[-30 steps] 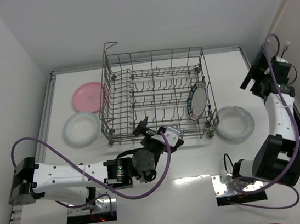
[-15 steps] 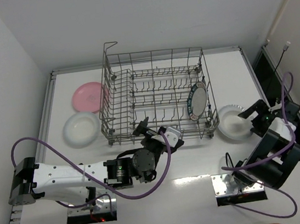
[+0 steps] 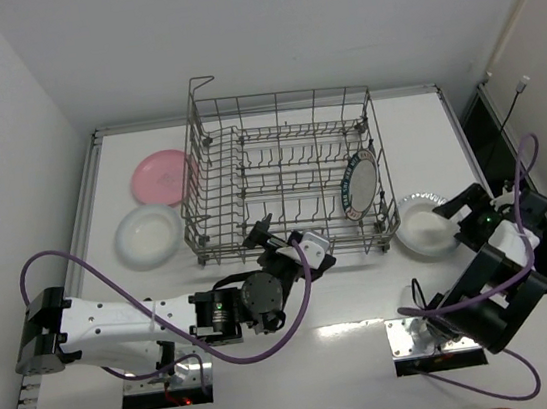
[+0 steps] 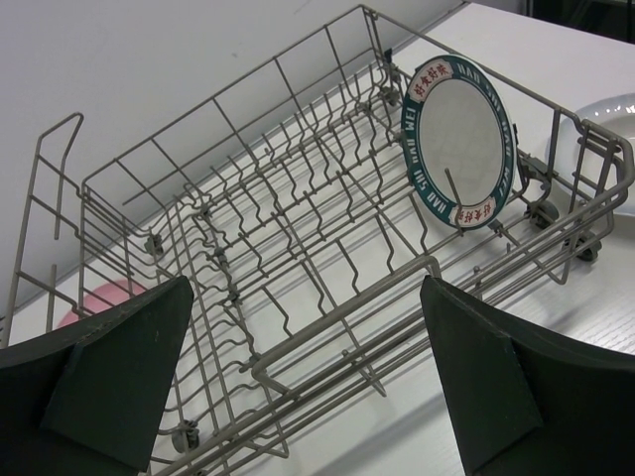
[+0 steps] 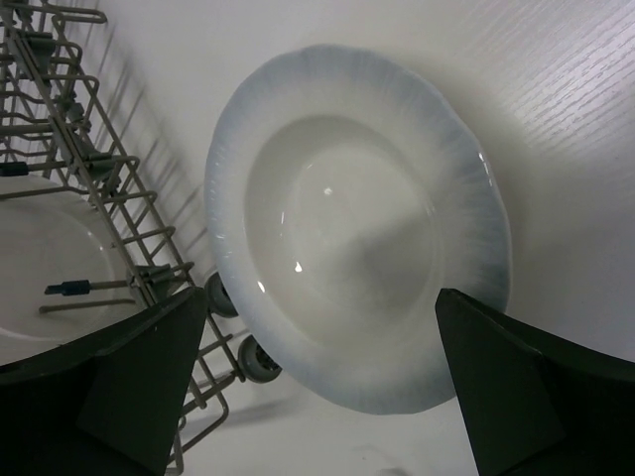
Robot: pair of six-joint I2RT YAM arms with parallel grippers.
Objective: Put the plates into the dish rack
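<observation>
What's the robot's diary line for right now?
dish rack: teal-rimmed plate upright inside | pink plate, left white plate: left of rack | right gripper: open over right white plate | left gripper: open, facing rack

White counter carrying grey wire dish rack mid-surface; pink plate and white deep plate lying left of it (close together); second white plate sitting just right.

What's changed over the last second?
The right claw swung down and inward; open, it now hovers over the white plate right of the dish rack, gripping nothing. The open left claw, the teal-rimmed plate in the rack, the pink plate and the other white plate stayed put.
</observation>
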